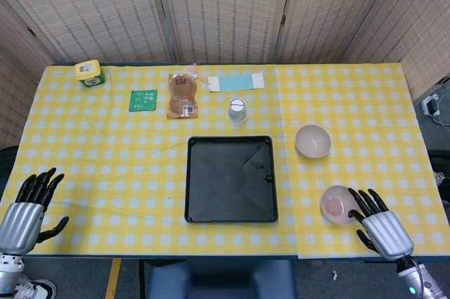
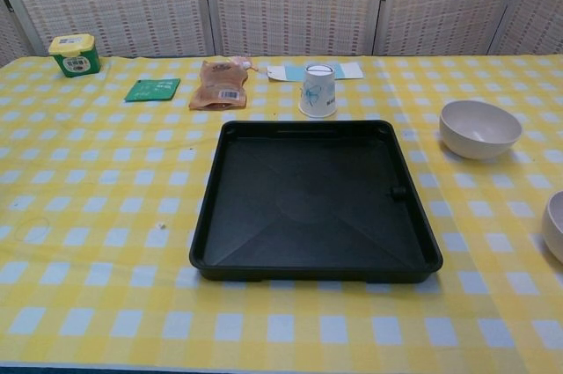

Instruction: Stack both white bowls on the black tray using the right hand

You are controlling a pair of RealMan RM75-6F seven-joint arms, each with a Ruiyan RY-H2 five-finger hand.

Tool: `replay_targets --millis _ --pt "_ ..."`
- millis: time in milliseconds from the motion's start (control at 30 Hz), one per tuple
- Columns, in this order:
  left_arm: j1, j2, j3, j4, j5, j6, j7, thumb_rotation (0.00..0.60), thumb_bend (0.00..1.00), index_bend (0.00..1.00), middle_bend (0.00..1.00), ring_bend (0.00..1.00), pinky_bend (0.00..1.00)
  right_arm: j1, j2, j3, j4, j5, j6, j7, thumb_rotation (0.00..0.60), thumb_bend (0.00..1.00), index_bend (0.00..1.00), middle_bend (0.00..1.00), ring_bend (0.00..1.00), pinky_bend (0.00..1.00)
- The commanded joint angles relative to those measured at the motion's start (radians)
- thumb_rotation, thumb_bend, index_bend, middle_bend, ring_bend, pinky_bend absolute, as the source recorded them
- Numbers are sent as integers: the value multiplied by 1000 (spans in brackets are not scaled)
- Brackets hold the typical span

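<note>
The black tray (image 1: 204, 214) (image 2: 211, 216) lies empty at the table's middle. One white bowl (image 1: 313, 141) (image 2: 479, 128) stands to the tray's right, further back. A second white bowl (image 1: 338, 205) (image 2: 555, 224) sits near the front right, cut off by the chest view's edge. My right hand (image 1: 380, 225) is open, fingers spread, its fingertips (image 1: 356, 199) just at that near bowl's right rim; whether they touch it I cannot tell. My left hand (image 1: 27, 207) hangs open off the front left corner. Neither hand shows in the chest view.
Behind the tray stand a paper cup (image 1: 237, 110) (image 2: 318, 90), a brown pouch (image 1: 183, 95), a green packet (image 1: 143, 100), a green tub (image 1: 90, 72) and a pale blue card (image 1: 235, 81). Wicker screens close off the back.
</note>
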Motion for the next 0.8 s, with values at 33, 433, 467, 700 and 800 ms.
replay_targets --millis 33,433,467,700,800 --pt "-1 1 0 0 -2 -3 1 600 300 0 0 0 0 13 -11 2 4 19 -33 -14 600 424 402 0 0 0" --pt "-5 -7 -1 -3 -6 -11 10 600 301 0 0 0 0 47 -49 11 35 58 -104 -34 600 424 474 0 0 0" --pt "-5 -8 -1 1 -4 -9 7 600 302 0 0 0 0 50 -53 12 38 59 -106 -34 600 425 490 0 0 0" --pt "-6 -8 -3 1 -16 -16 12 600 305 0 0 0 0 63 -74 20 58 68 -113 -42 600 424 545 0 0 0" --pt "-6 -8 -3 0 -16 -15 13 600 305 0 0 0 0 65 -77 21 58 73 -115 -46 600 425 568 0 0 0"
